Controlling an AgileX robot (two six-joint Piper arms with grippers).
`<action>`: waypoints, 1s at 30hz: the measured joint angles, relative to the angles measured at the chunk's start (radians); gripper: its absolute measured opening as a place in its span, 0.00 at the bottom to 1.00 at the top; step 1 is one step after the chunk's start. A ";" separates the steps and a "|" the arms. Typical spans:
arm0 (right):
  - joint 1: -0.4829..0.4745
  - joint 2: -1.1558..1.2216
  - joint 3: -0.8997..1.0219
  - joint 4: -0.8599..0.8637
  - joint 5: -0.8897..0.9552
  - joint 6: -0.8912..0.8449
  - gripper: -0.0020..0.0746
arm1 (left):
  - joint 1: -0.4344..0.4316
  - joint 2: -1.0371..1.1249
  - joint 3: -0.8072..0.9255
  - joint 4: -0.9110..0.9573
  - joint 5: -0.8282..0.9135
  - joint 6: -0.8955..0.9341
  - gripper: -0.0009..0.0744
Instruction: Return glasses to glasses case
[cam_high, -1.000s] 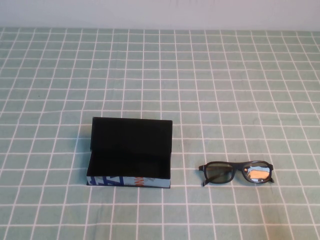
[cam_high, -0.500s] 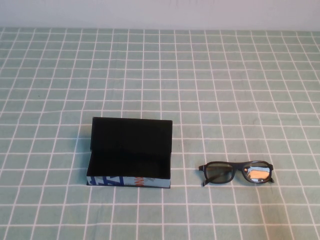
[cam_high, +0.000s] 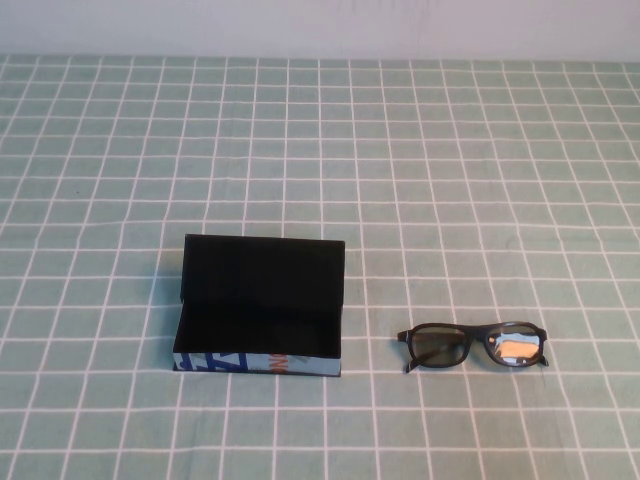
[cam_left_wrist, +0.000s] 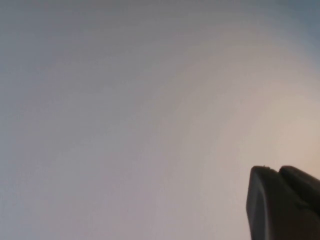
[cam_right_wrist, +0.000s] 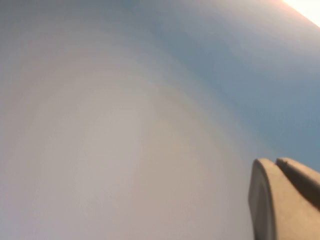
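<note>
High view: the glasses case (cam_high: 262, 305) lies open in the lower left-centre of the frame on a green cloth with a white grid (cam_high: 450, 160); its matte black lid stands raised along the far edge, its black-lined tray is toward the camera, and its light blue front wall carries dark blue and orange marks. The glasses (cam_high: 474, 345), black-framed with dark reflective lenses, rest on the cloth at lower right, apart from the case and level with its front wall, the lenses facing the camera and one lens showing an orange reflection. Neither arm appears in this view. Left wrist view: a dark part of the left gripper (cam_left_wrist: 282, 202) occupies the lower right corner against a plain pale background. Right wrist view: a pale part of the right gripper (cam_right_wrist: 282, 197) occupies the lower right corner against a similar blank background. Both claws are closed and hold nothing.
</note>
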 joint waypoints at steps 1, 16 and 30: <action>0.000 -0.002 -0.047 -0.038 0.007 0.057 0.01 | 0.000 0.000 -0.038 -0.002 0.013 0.000 0.01; 0.000 0.420 -0.698 -0.269 0.716 0.379 0.01 | 0.000 0.550 -0.722 -0.012 0.687 -0.056 0.01; 0.005 0.739 -0.767 -0.146 1.249 0.150 0.01 | 0.000 0.728 -0.790 -0.051 0.900 -0.014 0.01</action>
